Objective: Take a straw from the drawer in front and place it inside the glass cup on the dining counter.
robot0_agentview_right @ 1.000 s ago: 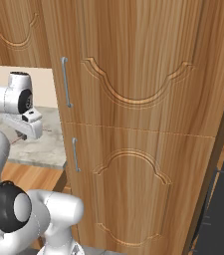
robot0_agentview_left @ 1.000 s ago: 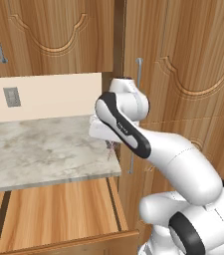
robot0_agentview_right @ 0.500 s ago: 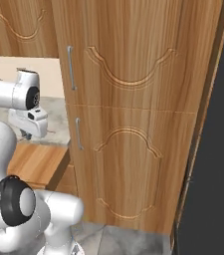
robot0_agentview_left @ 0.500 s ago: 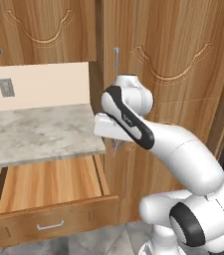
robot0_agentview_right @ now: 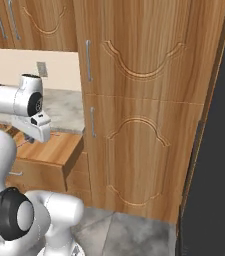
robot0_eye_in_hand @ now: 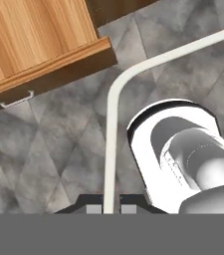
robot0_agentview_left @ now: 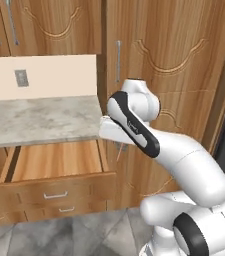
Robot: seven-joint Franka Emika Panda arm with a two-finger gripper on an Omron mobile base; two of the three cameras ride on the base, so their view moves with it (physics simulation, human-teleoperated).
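My gripper (robot0_eye_in_hand: pixel 111 209) is shut on the straw (robot0_eye_in_hand: pixel 111 129), a thin pale tube that runs up the hand view and bends off to the upper right. In the left base view the straw (robot0_agentview_left: pixel 119 150) hangs as a fine line below the gripper (robot0_agentview_left: pixel 115 141), just right of the open drawer (robot0_agentview_left: pixel 59 160). The right base view has the gripper (robot0_agentview_right: pixel 33 139) above the drawer's (robot0_agentview_right: pixel 51 147) right front corner. The hand view looks down past the drawer's front (robot0_eye_in_hand: pixel 58 64) and its silver handle (robot0_eye_in_hand: pixel 16 102). The glass cup and the dining counter are out of view.
A marbled worktop (robot0_agentview_left: pixel 34 120) lies above the drawer, with a wall outlet (robot0_agentview_left: pixel 21 78) behind it. Tall wood cabinet doors (robot0_agentview_right: pixel 144 100) stand close on the right, and a dark panel (robot0_agentview_right: pixel 219 150) beyond them. Grey tiled floor (robot0_eye_in_hand: pixel 44 149) lies below the hand.
The whole scene has shrunk in both base views, so the base has backed away. The straw stays held in the gripper, now clear of the drawer.
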